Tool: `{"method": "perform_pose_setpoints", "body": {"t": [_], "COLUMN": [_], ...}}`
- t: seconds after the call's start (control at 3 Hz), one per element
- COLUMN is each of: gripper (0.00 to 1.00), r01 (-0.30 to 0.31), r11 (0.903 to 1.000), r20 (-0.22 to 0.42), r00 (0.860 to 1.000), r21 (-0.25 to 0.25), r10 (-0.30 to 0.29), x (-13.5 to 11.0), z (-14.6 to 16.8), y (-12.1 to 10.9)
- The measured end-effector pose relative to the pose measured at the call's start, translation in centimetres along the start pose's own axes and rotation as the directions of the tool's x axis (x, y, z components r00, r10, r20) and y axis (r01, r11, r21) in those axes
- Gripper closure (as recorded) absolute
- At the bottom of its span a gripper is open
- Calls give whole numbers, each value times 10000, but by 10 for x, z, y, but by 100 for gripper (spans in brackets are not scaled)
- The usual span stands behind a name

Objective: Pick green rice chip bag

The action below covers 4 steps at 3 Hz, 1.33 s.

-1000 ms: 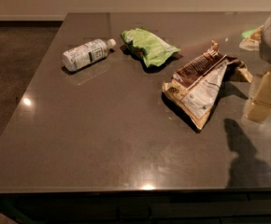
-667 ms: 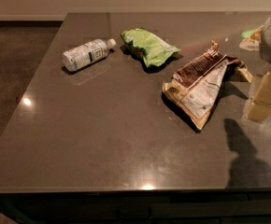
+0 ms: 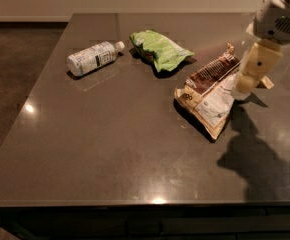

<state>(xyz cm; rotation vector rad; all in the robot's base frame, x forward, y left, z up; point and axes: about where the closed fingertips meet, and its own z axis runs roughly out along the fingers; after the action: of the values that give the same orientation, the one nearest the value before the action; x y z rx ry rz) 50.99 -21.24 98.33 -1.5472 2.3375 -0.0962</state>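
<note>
Gripper [image 3: 245,84] hangs at the right side of the scene, its cream-coloured end pointing down from the white arm housing [image 3: 280,11] above it. Whether it is open or closed cannot be told, and nothing is seen held in it. It sits over the right edge of a brown-and-white bag [image 3: 209,91], which lies flat on the dark table [image 3: 110,149]. The arm's shadow [image 3: 257,156] falls on the tabletop near and to the right of that bag. Farther back and to the left, well apart from the gripper, lies the green rice chip bag [image 3: 160,49], wrinkled and glossy. Left of it, a water bottle [image 3: 92,58] lies on its side, cap toward the green bag.
</note>
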Motion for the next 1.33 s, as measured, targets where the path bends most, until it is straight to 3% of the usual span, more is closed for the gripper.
{"method": "perform_pose_setpoints", "body": {"t": [0.33, 0.67, 1.0, 1.33], "gripper": [0, 0, 0, 0], "r01": [-1149, -1910, -2460, -3137], "r11": [9928, 9804, 9672, 9463], "r20": [332, 760, 813, 764], "r00": [9929, 9794, 9672, 9483], "r21": [338, 479, 638, 783], "r10": [1138, 1870, 2406, 3080], "x": [-28, -63, -99, -124], "z": [14, 35, 68, 102], "y": [-48, -81, -101, -116]}}
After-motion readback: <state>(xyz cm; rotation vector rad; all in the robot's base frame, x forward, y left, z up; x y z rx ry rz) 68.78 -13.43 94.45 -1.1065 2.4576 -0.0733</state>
